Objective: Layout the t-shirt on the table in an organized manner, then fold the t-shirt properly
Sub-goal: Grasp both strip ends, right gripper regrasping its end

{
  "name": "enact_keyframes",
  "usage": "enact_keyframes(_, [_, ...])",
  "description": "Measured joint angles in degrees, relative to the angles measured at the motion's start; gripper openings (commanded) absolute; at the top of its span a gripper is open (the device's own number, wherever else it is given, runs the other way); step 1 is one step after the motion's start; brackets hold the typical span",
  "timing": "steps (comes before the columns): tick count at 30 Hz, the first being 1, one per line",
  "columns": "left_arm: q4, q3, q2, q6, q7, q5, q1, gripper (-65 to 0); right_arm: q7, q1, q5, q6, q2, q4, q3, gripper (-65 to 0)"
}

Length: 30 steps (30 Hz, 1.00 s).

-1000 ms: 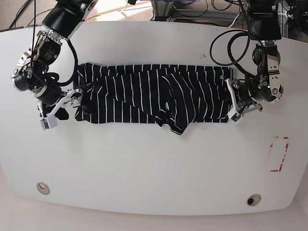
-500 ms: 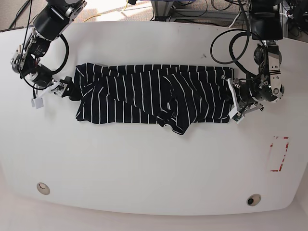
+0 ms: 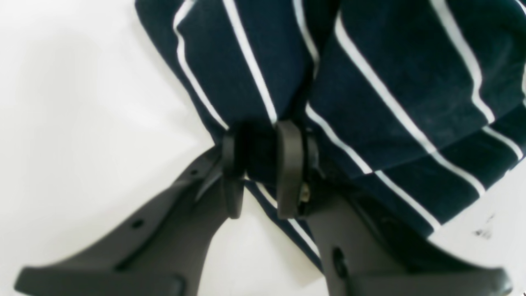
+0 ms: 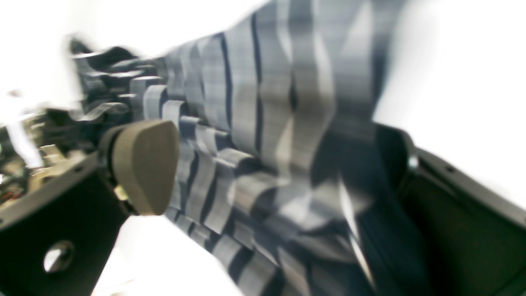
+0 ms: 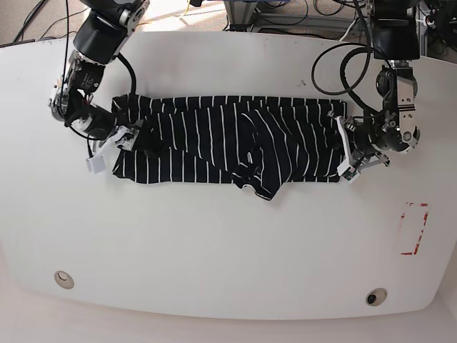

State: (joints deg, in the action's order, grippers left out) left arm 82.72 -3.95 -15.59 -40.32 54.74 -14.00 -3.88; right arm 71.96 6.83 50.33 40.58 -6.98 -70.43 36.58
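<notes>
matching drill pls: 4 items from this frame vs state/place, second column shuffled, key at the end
Items:
1. left gripper
2. right gripper
3. t-shirt
4. red-outlined mark

States:
A. jaws wide, over the t-shirt's end on the base view's left
B. bunched in a long band across the table
C. bare table near the edge on the base view's right
D. jaws pinched on a fold of striped cloth

Pairs: 1-D, 2-A, 3-B, 4-C
</notes>
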Motion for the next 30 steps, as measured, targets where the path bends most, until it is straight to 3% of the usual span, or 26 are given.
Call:
enact_keyframes(5, [0.00, -0.02, 0.00, 0.02, 0.00, 0.02, -0.02, -54.2, -0.42, 0.17, 0.13, 0.13, 2.05, -0.02, -0.04, -0.2])
enact_keyframes(8, [0.00, -0.02, 0.02, 0.02, 0.02, 0.04, -0.02, -54.2, -0.46, 0.17, 0.09, 0.15, 2.25, -0.07, 0.11, -10.0])
enact_keyframes(10, [0.02, 0.00, 0.11, 0.02, 0.04, 0.07, -0.02, -54.2, -0.35, 0.24, -0.59, -0.07, 2.25, -0.04, 0.07, -19.2])
enact_keyframes(15, [0.04, 0.00, 0.13, 0.02, 0.07, 0.07, -0.07, -54.2, 1.07, -0.04, -2.58, -0.31, 2.58, 0.11, -0.11, -53.0])
enact_keyframes(17, [0.04, 0.31, 0.13, 0.02, 0.11, 0.09, -0.13, -54.2, 1.77, -0.24, -3.06, -0.70, 2.64, 0.26, -0.11, -61.8])
enact_keyframes(23, [0.17, 4.28, 0.07, 0.55, 0.15, 1.18, -1.09, -54.2, 2.99, -0.90, -4.07, -1.01, 2.54, -4.07, -0.24, -63.3])
enact_keyframes(30, [-0.11, 7.80, 3.98, 0.85, 0.87, 2.21, -2.84, -54.2, 4.79, -2.47, -3.48, -0.90, 0.50, -16.55, -0.24, -63.6])
